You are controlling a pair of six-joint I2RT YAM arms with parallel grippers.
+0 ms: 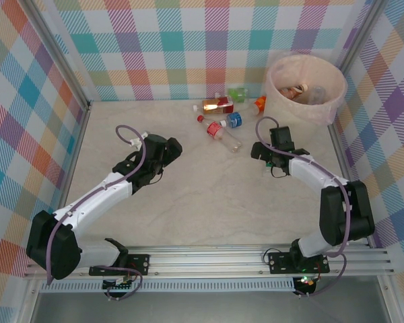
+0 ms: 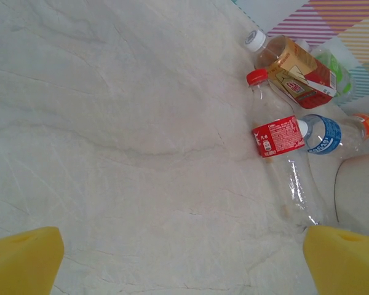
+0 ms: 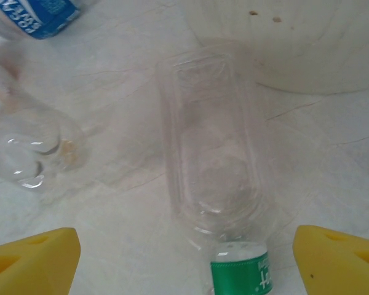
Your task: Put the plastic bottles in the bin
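In the right wrist view a clear plastic bottle (image 3: 212,166) with a green label lies on the table between my right gripper's yellow fingers (image 3: 31,261). The right gripper (image 3: 184,264) is open and straddles the bottle without touching it, close to the bin (image 1: 306,87) at the back right. Several more bottles lie left of the bin: a red-label one (image 2: 280,138), an amber one (image 2: 295,70), a blue-label one (image 2: 323,134) and a green one (image 2: 335,67). My left gripper (image 2: 184,264) is open over bare table, short of the red-label bottle.
The bin's cream wall (image 3: 295,43) rises just beyond the green-label bottle. The base of another clear bottle (image 3: 31,153) lies to its left. Checked walls enclose the table on three sides. Bottles lie inside the bin (image 1: 303,91).
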